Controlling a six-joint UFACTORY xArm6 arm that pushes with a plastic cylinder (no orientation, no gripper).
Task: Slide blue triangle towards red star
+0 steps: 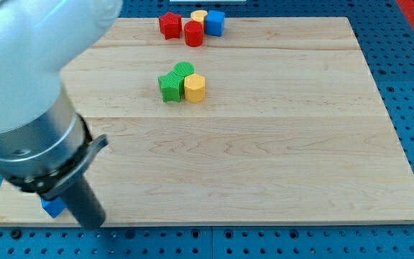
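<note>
Blue block at the board's bottom-left corner, far from the red star at the top.

My arm (27,108) fills the view's left side, and its dark rod (85,205) runs down to the wooden board's (264,158) bottom-left corner; my tip itself is hidden, so its contact cannot be told, and there is no claw to open or close. A small blue block (52,208), shape unclear, peeks out just left of the rod. Well apart, at the view's top, the red star (169,25) touches a red cylinder (193,33), with a yellow block (199,17) and blue cube (215,22) beside. Mid-board sit a green star (169,86), another green block (184,70) and a yellow hexagon (194,88), clustered.
</note>
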